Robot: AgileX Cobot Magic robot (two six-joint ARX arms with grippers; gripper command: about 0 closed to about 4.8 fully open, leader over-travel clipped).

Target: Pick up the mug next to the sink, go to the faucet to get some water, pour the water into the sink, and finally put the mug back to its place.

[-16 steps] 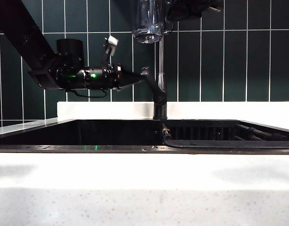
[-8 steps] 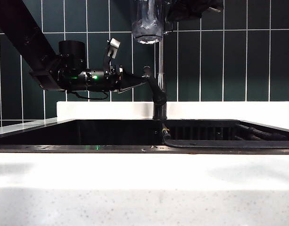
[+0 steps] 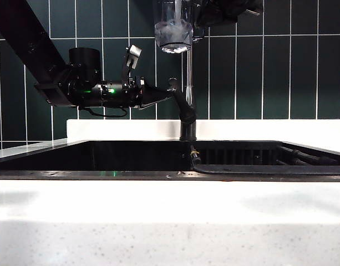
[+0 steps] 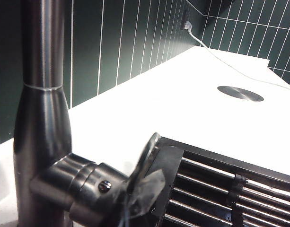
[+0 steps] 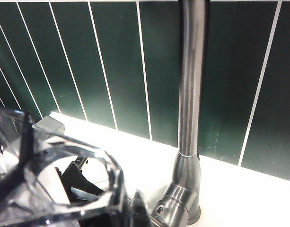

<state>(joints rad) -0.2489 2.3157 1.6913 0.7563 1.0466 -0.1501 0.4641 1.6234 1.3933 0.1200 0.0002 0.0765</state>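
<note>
High against the tiles, my right tool [image 3: 198,16] holds the mug [image 3: 173,29] upright above the sink [image 3: 131,156], just beside the faucet [image 3: 187,94] pipe. My left tool [image 3: 168,88] rests shut against its lever. I should keep the mug steady and level. It contains water.

- Mug [image 3: 173,30] cut off at the top edge of the exterior view, its rim out of sight.
- Right gripper [image 3: 198,16] mostly beyond that same edge, jaws not discernible.
- Faucet [image 3: 188,83] spout lost above the frame.
- Left gripper [image 4: 145,184] dark and close in its wrist view, jaws hidden against the lever.
- Sink [image 3: 131,158] floor lost in shadow.
</note>
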